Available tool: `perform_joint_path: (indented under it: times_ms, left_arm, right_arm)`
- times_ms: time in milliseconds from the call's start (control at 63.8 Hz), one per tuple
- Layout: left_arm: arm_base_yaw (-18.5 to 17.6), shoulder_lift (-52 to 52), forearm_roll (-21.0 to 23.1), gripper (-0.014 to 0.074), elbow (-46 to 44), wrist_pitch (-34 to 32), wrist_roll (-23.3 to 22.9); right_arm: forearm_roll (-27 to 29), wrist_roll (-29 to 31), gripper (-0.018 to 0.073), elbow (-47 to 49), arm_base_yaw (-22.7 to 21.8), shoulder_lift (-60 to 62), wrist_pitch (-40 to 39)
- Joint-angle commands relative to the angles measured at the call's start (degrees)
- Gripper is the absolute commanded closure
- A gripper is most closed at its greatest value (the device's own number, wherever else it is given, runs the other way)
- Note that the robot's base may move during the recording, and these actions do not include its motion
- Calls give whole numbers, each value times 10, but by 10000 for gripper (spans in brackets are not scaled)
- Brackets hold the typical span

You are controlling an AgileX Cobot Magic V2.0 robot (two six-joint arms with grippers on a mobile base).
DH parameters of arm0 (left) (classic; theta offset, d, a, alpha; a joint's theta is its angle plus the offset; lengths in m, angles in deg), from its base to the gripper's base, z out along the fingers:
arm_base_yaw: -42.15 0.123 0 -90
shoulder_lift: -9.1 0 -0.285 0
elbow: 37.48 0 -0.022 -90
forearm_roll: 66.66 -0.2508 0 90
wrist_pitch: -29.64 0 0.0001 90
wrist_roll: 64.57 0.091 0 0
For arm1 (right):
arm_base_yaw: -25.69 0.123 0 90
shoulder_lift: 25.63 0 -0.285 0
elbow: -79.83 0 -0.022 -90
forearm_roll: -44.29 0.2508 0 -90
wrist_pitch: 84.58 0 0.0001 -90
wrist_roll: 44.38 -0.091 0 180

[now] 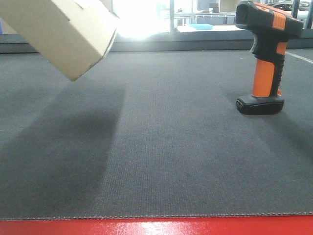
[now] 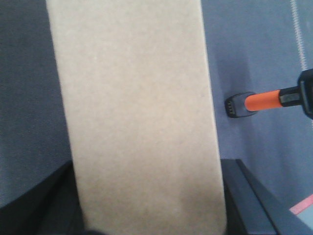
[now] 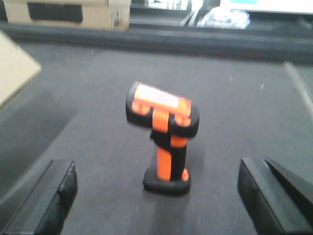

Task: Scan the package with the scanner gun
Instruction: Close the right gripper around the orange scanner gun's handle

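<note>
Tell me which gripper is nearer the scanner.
Right. The right gripper is open, facing the scanner, not touching; the left gripper holds the package, scanner off to its side.

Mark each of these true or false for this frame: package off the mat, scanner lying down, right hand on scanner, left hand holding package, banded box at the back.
1. The package is lifted off the mat. True.
2. The scanner gun lies on its side. False: it stands upright on the mat.
3. The right hand has closed on the scanner gun. False: it is open, with the scanner gun ahead of it and untouched.
4. The left hand holds the package. True.
5. A box with a dark printed band sits at the back in the right wrist view. True.
</note>
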Motion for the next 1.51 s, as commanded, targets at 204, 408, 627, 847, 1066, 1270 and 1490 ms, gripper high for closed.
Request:
perform_joint_path:
  times_ms: [204,408,627,847,1066,1270,1490]
  left_arm:
    - [2,-8,18,707,-4,-3,0]
    - [2,-8,18,707,-4,-3,0]
    - [2,-8,18,707,-4,-3,0]
    - [2,-8,18,707,-4,-3,0]
    - [2,-8,18,707,-4,-3,0]
    - [2,-8,18,707,-4,-3,0]
    - [2,-8,18,707,-4,-3,0]
  right_arm:
    - [1,3,-1,-128,1,-56,-252]
    - [6,-12,-1,-135,2,-150,-333]
    - [6,-47,-1,-135,3,-258,-455]
    - [6,-47,-1,-122,42,-363,-565]
    - [53,-47,-1,-103,43,-437,-615]
    - [51,-47,-1,-89,43,-487,-662]
    - [51,-88,-1,-68,43,-528,-670]
